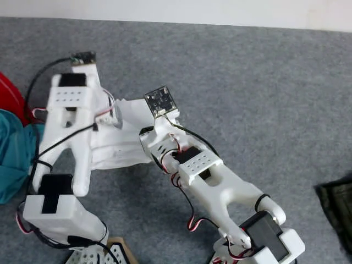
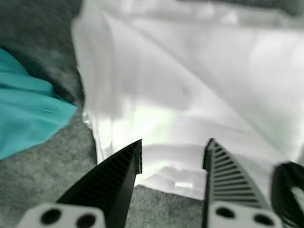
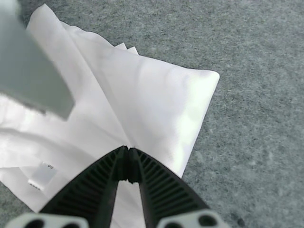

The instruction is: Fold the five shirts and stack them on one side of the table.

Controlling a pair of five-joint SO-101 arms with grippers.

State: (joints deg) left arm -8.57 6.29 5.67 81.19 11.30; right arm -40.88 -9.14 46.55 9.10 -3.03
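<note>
White shirt (image 1: 120, 151) half under my arms, right gripper (image 3: 127, 152) shut above it, left gripper (image 2: 175, 142) spread wide, teal shirt (image 1: 11, 159) cropped, grey table (image 1: 264, 82).

shirt (image 3: 156, 104) on table (image 1: 247, 66), under left gripper (image 2: 173, 147) and right gripper (image 3: 128, 151) | second shirt (image 2: 23, 114) just beside left gripper, outboard | third shirt (image 1: 336, 209) well apart from right gripper, outboard

This looks like a robotics lab bench: a white plastic arm (image 1: 69, 126) at the left and a second arm (image 1: 220, 181) at lower right, with loose wiring (image 1: 190, 212) and a bare circuit board (image 1: 160, 101) near the centre, stand on a table (image 1: 264, 82) covered in grey felt, a pale wall (image 1: 220, 11) along the top edge
</note>
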